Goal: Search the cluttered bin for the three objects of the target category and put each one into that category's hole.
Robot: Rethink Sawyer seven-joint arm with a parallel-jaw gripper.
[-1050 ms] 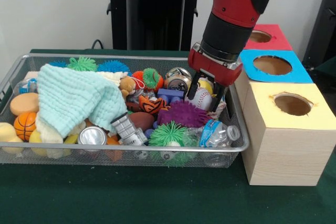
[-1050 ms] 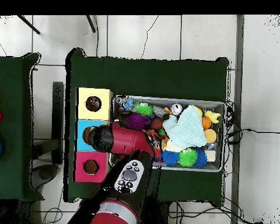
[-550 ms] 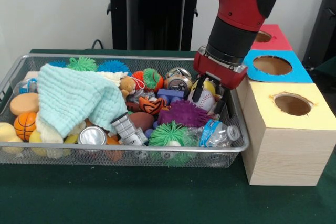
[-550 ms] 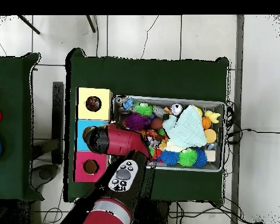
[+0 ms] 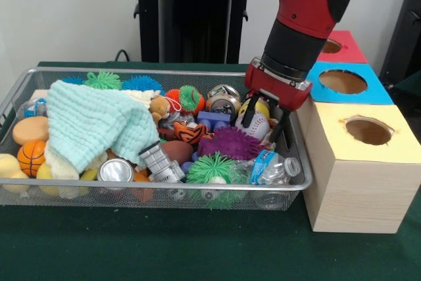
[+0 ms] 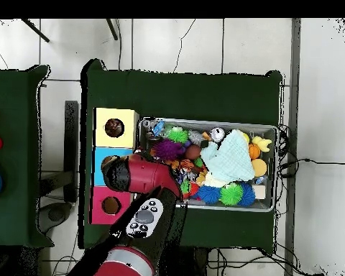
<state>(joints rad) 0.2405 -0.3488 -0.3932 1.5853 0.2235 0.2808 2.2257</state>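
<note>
Front view gives us the clearest look at the pincer point(image 5: 265, 123): its two dark prongs straddle a white stitched baseball point(image 5: 256, 124), one on each side, though we cannot tell whether they press on it or stand just off it. Nearest us, below the pincer, a crumpled clear plastic bottle point(image 5: 271, 166) with a blue label lies against the front wall of the wire mesh bin point(image 5: 151, 192). Beside it sits a green spiky rubber ball point(image 5: 210, 167), and further left a ridged metal can point(image 5: 115, 170) shows its round silver end. Just under and left of the pincer a purple bristly ball point(image 5: 229, 143) touches the baseball's lower side. Far to the left a pale mint waffle-textured cloth point(image 5: 95, 123) is draped over other toys, with a small pebbled orange basketball point(image 5: 31, 156) at its edge. To the pincer's right, outside the bin, stands a row of plain wooden boxes, each with a round hole in a coloured top: yellow point(image 5: 366, 131) nearest us, blue point(image 5: 343, 82) behind it, red point(image 5: 334, 47) farthest. Far to the pincer's left, at the bin's back wall, rest more fuzzy balls, green point(image 5: 103, 80) and blue point(image 5: 141, 83)
</note>
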